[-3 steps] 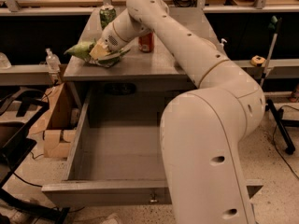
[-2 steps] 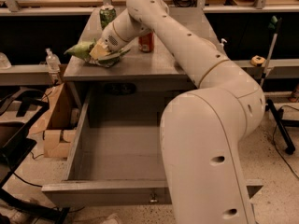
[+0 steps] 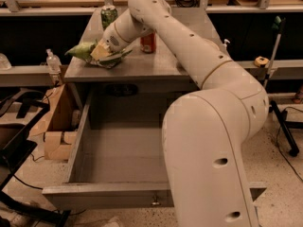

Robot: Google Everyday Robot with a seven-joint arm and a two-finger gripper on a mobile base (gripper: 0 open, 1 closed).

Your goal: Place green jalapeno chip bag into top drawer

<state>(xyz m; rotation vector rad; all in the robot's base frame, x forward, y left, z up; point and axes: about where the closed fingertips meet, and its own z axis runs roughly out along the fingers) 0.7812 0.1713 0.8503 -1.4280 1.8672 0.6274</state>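
Observation:
The green jalapeno chip bag (image 3: 84, 50) lies crumpled at the front left of the grey cabinet top (image 3: 156, 63), its tip sticking out past the left edge. My gripper (image 3: 103, 52) reaches down from the right and is shut on the bag's middle, with foil bunched around it. The top drawer (image 3: 104, 195) is pulled wide open below the cabinet top. Its grey inside is bare, and a small metal knob shows on the front panel. My arm covers the drawer's right side.
A green-patterned drink can (image 3: 109, 15) stands at the back left of the cabinet top, a red can (image 3: 148, 42) just right of my wrist. A cardboard box (image 3: 57, 122) and a plastic bottle (image 3: 53, 60) are to the left. A black stand (image 3: 284, 126) is on the right.

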